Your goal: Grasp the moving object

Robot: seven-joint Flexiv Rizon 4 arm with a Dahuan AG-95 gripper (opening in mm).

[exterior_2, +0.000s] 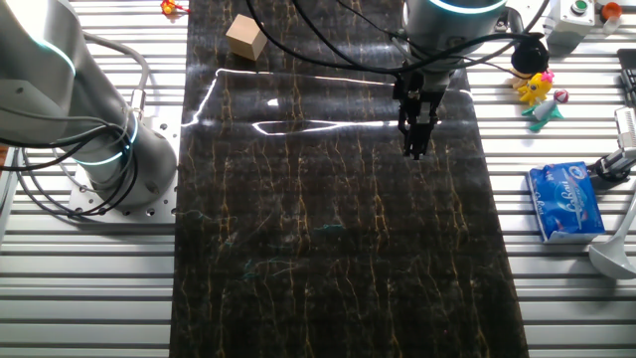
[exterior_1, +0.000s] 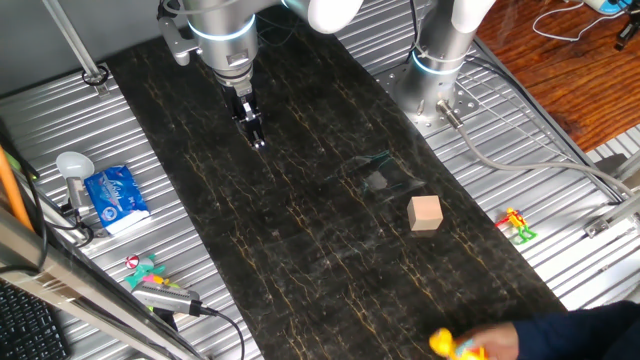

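The moving object (exterior_1: 447, 345), a small yellow-and-orange toy, shows at the bottom edge of one fixed view, against a dark-sleeved hand (exterior_1: 545, 335) at the near end of the black mat (exterior_1: 300, 230). It is out of view in the other fixed view. My gripper (exterior_1: 258, 140) hangs low over the far end of the mat, far from the toy, with its fingers together and nothing between them. It also shows in the other fixed view (exterior_2: 414, 149).
A tan wooden cube (exterior_1: 425, 213) (exterior_2: 245, 37) sits on the mat. A thin yellow-red-green figure (exterior_1: 515, 225) lies on the ribbed metal beside it. A blue tissue pack (exterior_1: 115, 195) (exterior_2: 566, 199), another small toy (exterior_2: 537, 89) and a second arm's base (exterior_1: 435, 85) flank the mat.
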